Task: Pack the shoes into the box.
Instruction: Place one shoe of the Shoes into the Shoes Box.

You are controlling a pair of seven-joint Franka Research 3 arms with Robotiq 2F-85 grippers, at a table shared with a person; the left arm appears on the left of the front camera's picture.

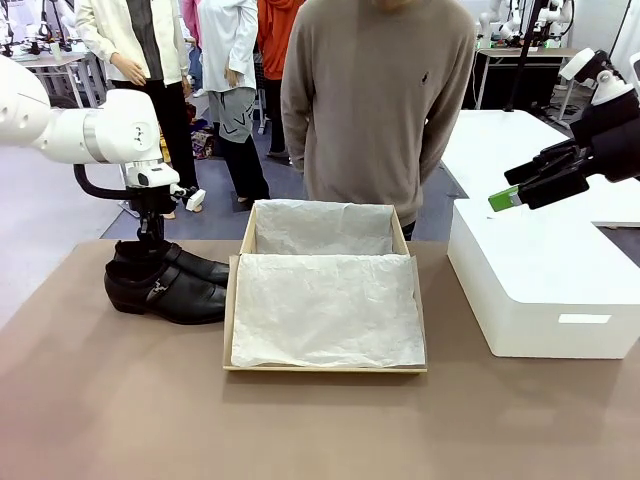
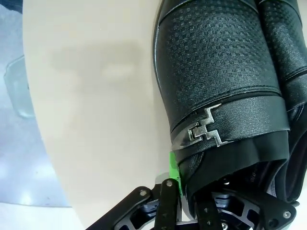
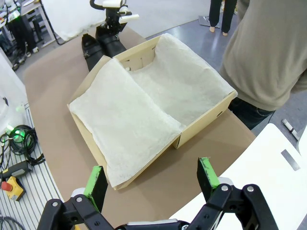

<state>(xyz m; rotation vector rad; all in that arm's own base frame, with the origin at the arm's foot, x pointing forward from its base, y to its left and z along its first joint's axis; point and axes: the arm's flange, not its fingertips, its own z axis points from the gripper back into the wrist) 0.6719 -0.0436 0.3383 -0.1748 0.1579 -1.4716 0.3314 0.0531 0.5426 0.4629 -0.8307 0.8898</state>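
Nearest lies the bare brown surface, then the open box, its flap lid toward the robot and draped with white tissue, the walled tray behind it lined the same way and holding nothing. Left of the box, just beside its edge, the shoes sit side by side on the surface, toes toward the box. The left tool comes straight down on the heel of the far shoe. In its wrist view a green pad presses the outside of the heel collar with the other finger inside the opening, so it looks closed on that rim. The near shoe is untouched. Farther right, the right tool hangs above a white box, jaws wide and holding nothing. A person stands at the far side. As I judge it, nothing is packed: the 1st pick is only starting, and both shoes must go in. Count: 2 shoes, 1 tan box, 1 white box, 2 tools, 1 person.
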